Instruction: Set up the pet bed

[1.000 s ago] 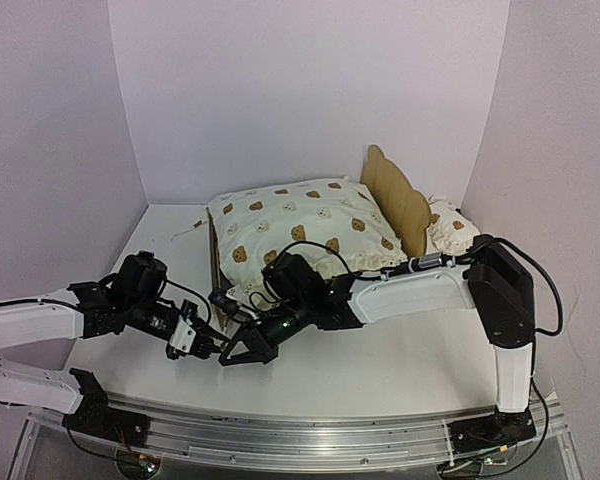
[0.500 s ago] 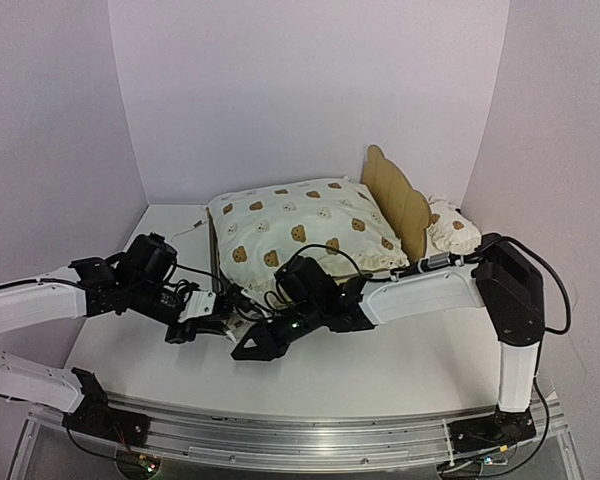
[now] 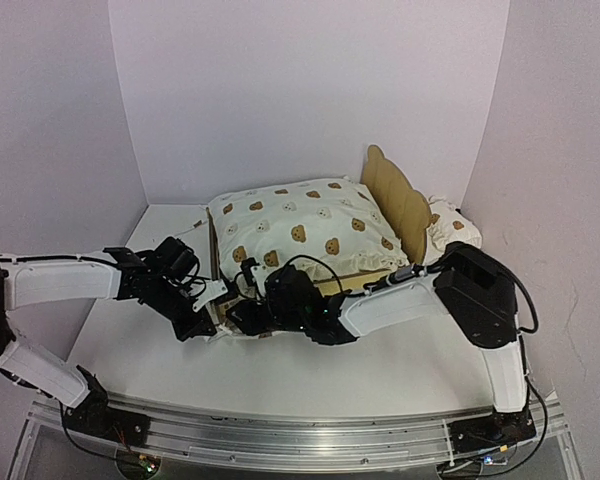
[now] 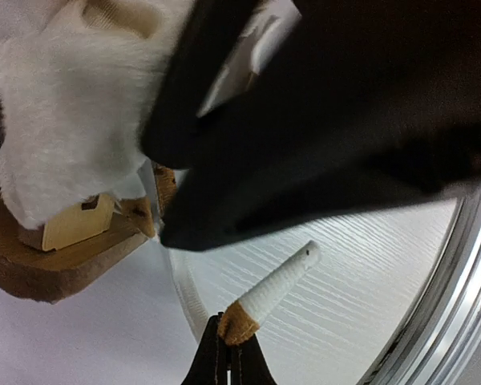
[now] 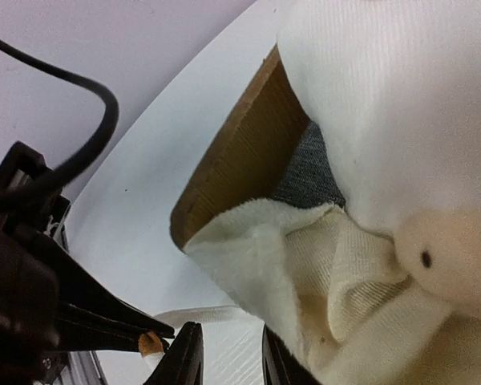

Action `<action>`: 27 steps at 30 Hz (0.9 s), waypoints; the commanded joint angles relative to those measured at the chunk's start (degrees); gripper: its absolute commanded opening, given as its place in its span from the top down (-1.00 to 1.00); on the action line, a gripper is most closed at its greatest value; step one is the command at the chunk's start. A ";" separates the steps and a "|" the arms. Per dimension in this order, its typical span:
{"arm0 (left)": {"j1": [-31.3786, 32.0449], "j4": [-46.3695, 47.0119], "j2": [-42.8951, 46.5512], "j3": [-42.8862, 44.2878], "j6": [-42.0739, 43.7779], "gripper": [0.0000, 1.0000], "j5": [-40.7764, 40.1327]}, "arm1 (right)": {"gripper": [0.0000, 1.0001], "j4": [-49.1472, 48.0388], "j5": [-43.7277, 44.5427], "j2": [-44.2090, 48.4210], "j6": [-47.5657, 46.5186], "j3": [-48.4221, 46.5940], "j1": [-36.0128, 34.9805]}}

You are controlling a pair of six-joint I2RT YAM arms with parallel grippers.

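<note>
Both arms have moved since a second ago, from the open bench (image 3: 380,372) up to the near left corner of the pet bed (image 3: 395,205), which sits back right under the cushion (image 3: 300,235).
Left claw (image 4: 227,357): pressed together, pinching the tan tip of a tie string (image 4: 276,289).
Right claw (image 5: 228,361): partly spread, just beside the cushion's corner.
</note>
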State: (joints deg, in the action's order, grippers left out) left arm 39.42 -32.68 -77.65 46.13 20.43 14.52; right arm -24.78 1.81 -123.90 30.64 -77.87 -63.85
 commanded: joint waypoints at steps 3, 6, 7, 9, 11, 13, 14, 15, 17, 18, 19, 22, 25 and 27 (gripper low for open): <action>-0.97 -2.85 -3.32 6.51 -10.54 1.00 -1.79 | 0.44 -5.08 11.97 -5.10 7.86 -4.37 -2.64; -2.10 -3.69 -3.05 6.70 -13.24 1.00 -2.11 | 0.38 -5.04 15.81 -6.04 9.23 -4.77 -2.99; -2.46 -3.80 -2.88 6.49 -13.72 1.00 -1.67 | 0.35 -5.11 16.18 -6.52 9.60 -5.29 -3.02; -2.82 -3.68 -2.64 6.29 -13.82 1.00 -1.43 | 0.31 -5.21 16.47 -7.85 9.40 -6.74 -3.04; -2.91 -3.37 -2.81 6.19 -13.61 1.00 -1.43 | 0.31 -5.20 16.72 -9.22 8.99 -8.33 -3.04; -3.07 -3.35 -3.17 6.25 -13.72 1.00 -1.63 | 0.31 -5.20 17.27 -10.34 8.76 -9.78 -3.04; -3.27 -3.33 -3.21 6.25 -13.80 1.00 -1.74 | 0.34 -5.20 17.72 -10.73 8.66 -10.37 -3.04; -3.53 -3.30 -3.21 6.25 -13.79 1.00 -1.77 | 0.38 -5.23 18.33 -11.11 8.67 -10.72 -3.04; -3.94 -3.27 -3.25 6.25 -13.82 1.00 -1.78 | 0.49 -5.26 19.34 -11.58 8.48 -11.22 -3.04; -4.00 -3.26 -3.36 6.25 -13.82 1.00 -1.80 | 0.59 -5.25 19.59 -11.66 8.14 -11.39 -3.04; -4.01 -3.26 -3.50 6.25 -13.84 1.00 -1.86 | 0.70 -5.21 19.71 -11.65 7.69 -11.54 -3.04; -4.08 -2.88 -3.82 6.53 -14.56 1.00 -3.32 | 0.99 -5.47 18.82 -10.26 5.53 -10.58 -2.96; -4.09 -2.25 -3.92 7.17 -15.19 1.00 -3.78 | 1.00 -6.02 15.94 -6.62 1.90 -6.80 -2.80; -4.07 -1.52 -4.03 7.31 -14.77 1.00 -3.15 | 1.00 -6.07 11.64 -3.89 0.30 -3.70 -2.53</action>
State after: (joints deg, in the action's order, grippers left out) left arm 35.62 -35.07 -81.19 50.59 6.37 11.91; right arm -28.91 17.66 -134.36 35.62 -85.63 -67.26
